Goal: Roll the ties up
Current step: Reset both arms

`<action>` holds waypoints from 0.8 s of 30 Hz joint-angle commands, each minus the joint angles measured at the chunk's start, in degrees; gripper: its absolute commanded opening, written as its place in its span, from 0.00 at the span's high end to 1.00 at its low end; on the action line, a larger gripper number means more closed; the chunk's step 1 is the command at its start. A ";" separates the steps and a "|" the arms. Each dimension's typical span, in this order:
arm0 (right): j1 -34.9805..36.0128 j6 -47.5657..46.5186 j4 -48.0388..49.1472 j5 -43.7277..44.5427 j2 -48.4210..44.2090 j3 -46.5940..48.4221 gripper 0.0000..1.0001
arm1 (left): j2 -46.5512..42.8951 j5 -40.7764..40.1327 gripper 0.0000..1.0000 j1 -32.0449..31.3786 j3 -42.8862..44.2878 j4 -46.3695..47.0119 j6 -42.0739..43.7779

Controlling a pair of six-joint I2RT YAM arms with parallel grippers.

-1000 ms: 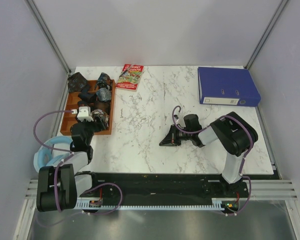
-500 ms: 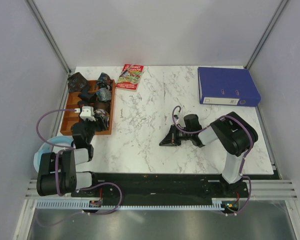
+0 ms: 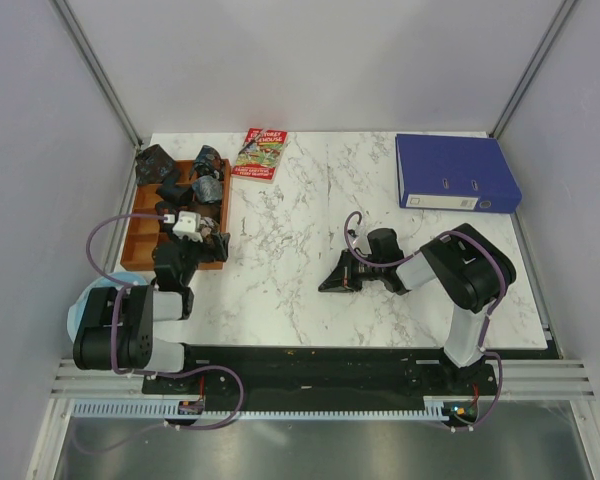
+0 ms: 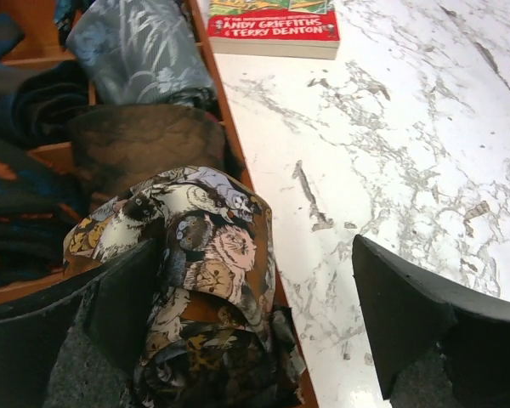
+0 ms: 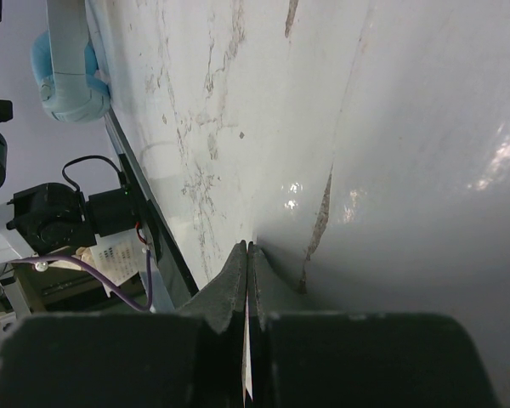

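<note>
Several rolled ties sit in a brown wooden tray (image 3: 130,255) at the table's left. In the left wrist view a roll printed with brown and cream animals (image 4: 208,255) lies at the tray's right rim (image 4: 238,161), with a dark brown roll (image 4: 144,140) and a grey-blue roll (image 4: 140,51) behind it. My left gripper (image 3: 210,240) is open: one finger (image 4: 110,306) touches the printed roll, the other (image 4: 408,314) is over bare marble. My right gripper (image 3: 330,282) is shut and empty, its tips (image 5: 247,255) resting on the table.
A red-and-green booklet (image 3: 261,153) lies behind the tray, also in the left wrist view (image 4: 272,21). A blue binder (image 3: 455,172) lies at the back right. A pale blue ring (image 3: 90,310) sits off the table's left edge.
My left gripper has swung right, from over the tray to its right rim. The printed roll shifted slightly right with it. The right arm has not moved.
</note>
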 commanded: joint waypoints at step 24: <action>1.24 -11.21 -18.56 17.06 -17.95 -1.62 0.88 | 1.56 -12.45 0.00 -5.14 1.48 3.12 2.27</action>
